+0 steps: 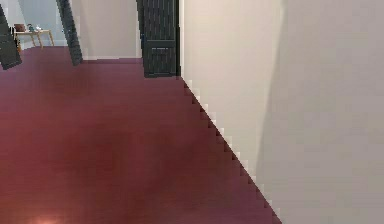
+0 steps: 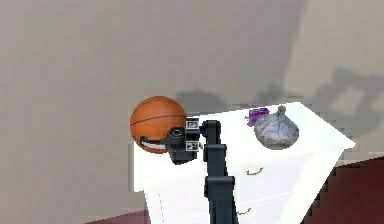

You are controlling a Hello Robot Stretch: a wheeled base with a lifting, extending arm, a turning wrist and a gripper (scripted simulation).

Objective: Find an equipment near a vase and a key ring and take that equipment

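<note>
dark red floor [image 1: 100, 140], pale walls [image 1: 310, 90], a dark door [image 1: 158, 38] — white dresser [image 2: 290, 175] with drawers

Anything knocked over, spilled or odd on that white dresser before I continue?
Nothing stands out. The basketball is at the left end of the dresser, by the gripper; the grey vase stands upright to its right, with a small purple thing just behind it. No spill or damage shows.

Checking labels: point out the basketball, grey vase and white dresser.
basketball [image 2: 155, 116]: arm side view, orange upper surface.
grey vase [image 2: 277, 132]: arm side view, rounded body.
white dresser [image 2: 318, 138]: arm side view, bare top.
</note>
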